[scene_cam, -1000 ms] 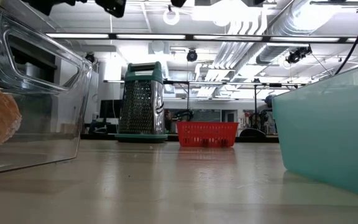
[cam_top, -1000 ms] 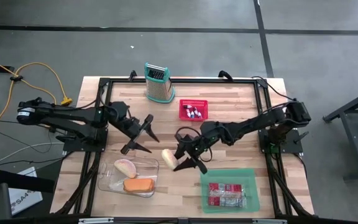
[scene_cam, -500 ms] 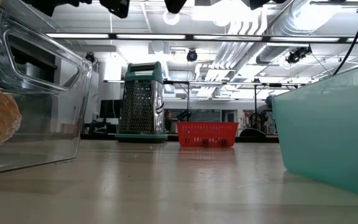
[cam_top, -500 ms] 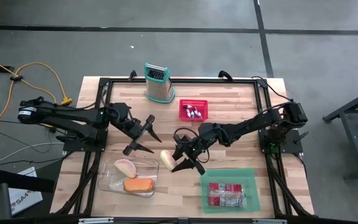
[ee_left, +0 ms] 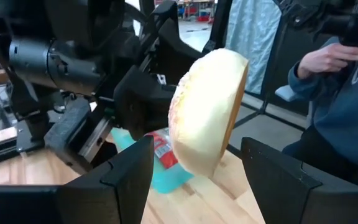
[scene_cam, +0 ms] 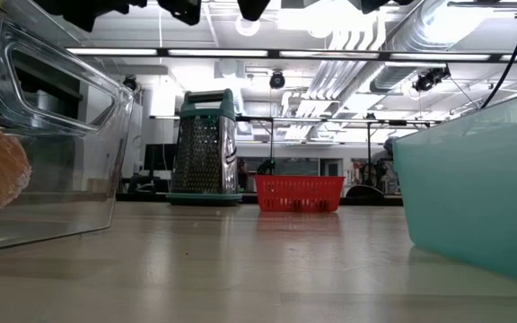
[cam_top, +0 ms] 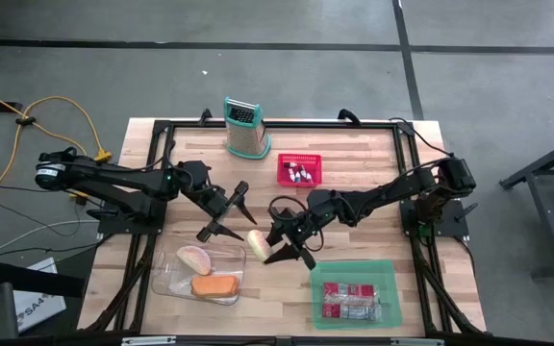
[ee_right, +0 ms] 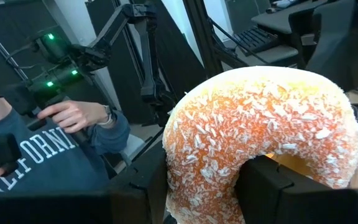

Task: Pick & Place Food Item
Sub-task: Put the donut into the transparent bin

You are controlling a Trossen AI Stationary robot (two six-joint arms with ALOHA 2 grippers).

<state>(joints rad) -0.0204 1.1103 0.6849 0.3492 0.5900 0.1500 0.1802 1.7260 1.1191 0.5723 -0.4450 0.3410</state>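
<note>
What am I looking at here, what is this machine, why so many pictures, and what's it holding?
It's a robot with two dark arms at a wooden table. One picture looks straight down from above, one sits at table-top height, and two come from cameras on the arms' wrists.

The right gripper is shut on a doughnut with a crumb coating, held in the air over the middle of the table. The left gripper is open and empty, pointing at the doughnut from close by.

On the table are a box grater, a small red basket, a clear container holding two more food pieces, and a teal tray holding a red packet. A person in a blue sweatshirt sits beyond the table.
</note>
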